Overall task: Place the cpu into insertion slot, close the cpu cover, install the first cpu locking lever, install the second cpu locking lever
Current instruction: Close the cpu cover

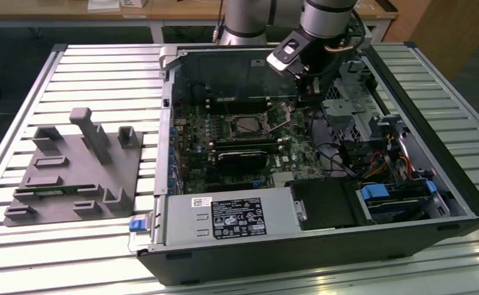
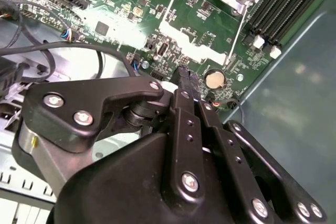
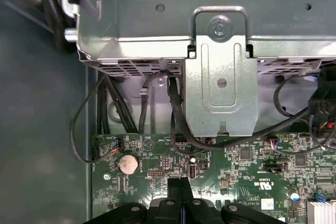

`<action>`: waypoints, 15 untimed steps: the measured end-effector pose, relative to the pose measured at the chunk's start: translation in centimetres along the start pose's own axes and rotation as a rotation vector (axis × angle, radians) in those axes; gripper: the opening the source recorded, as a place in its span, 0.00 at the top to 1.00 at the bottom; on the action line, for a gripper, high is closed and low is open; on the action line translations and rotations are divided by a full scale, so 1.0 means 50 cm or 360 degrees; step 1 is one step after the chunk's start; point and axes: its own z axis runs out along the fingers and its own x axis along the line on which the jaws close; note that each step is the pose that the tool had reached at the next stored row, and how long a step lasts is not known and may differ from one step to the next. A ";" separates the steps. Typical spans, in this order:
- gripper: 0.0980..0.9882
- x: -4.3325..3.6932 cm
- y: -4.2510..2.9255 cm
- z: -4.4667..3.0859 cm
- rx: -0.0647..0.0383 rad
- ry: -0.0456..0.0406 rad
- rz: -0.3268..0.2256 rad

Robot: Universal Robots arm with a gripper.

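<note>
Exterior view first: on its left a grey plastic holder (image 1: 75, 175) sits on the slatted table (image 1: 99, 67), well apart from the action. Moving across, the open computer case (image 1: 321, 261) lies on its side with the green motherboard (image 1: 194, 138) exposed. In the middle of that board is the socket, and the cpu (image 1: 248, 126) is seated in it, its top uncovered beside the cpu cover (image 1: 250, 116), which is swung open.

Just to the exterior view's right of the socket, the gripper (image 1: 309, 98) hangs down from the arm into the case, low over the board and beside the drive cage (image 1: 350, 117).

Second wrist view now: the fingertips (image 2: 182, 80) are pressed together with nothing between them, close to the round coin battery (image 2: 214, 80). A thin wire lever (image 2: 237, 32) runs along the socket edge; whether it is latched, I cannot tell.

First wrist view agrees: the gripper is closed near the coin battery, with black cables (image 3: 176, 114) and a metal bracket (image 3: 220, 77) beyond.
</note>
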 end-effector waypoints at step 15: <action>0.99 -0.001 -0.001 0.035 0.0001 -0.0001 0.0000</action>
